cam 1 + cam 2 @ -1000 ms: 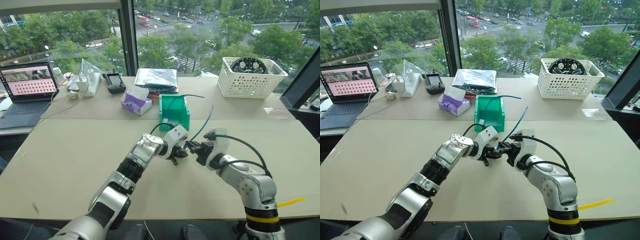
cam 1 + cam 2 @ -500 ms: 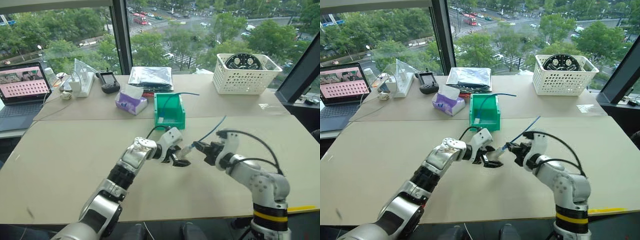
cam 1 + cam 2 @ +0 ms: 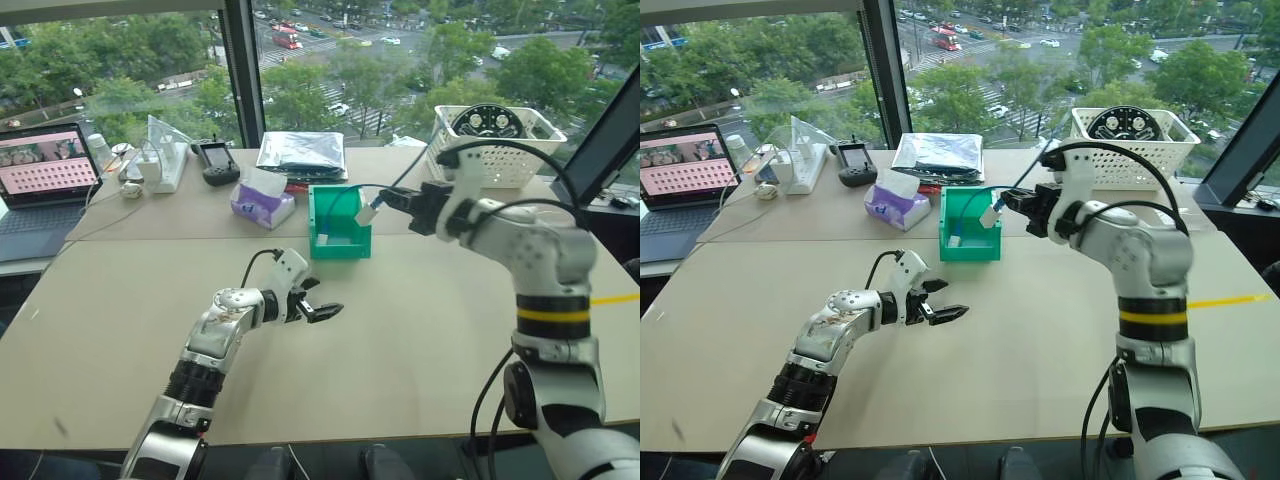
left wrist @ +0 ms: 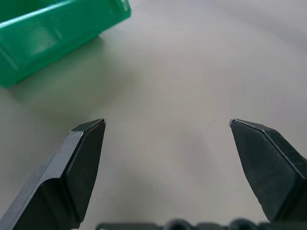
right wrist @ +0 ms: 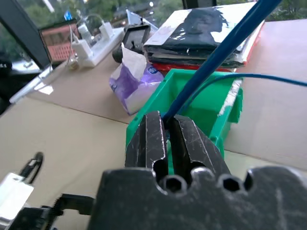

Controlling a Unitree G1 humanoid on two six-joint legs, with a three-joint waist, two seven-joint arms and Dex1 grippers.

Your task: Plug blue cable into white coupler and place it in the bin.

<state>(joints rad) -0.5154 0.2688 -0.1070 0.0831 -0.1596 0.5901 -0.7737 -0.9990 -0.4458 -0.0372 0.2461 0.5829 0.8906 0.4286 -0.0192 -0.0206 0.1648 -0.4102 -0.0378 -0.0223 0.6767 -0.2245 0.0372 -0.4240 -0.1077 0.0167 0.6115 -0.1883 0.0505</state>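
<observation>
Two blue cables (image 5: 225,45), one green bin (image 3: 339,222) (cable over it), two end effectors

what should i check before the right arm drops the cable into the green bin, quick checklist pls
1. Right gripper holds the blue cable: ok, its fingers pinch the cord in the right wrist view.
2. White coupler on the cable's end: ok, it hangs at the tip; whether the plug is fully seated, cannot tell.
3. Coupler over the bin: ok, it hangs above the bin's right wall.
4. Left gripper out of the way: ok, open above the table, short of the bin and holding nothing.
5. Rest of the cable in the bin: not ok, it sticks up from the right gripper.
6. Tissue pack clear of the bin: ok, beside it, apart.
</observation>
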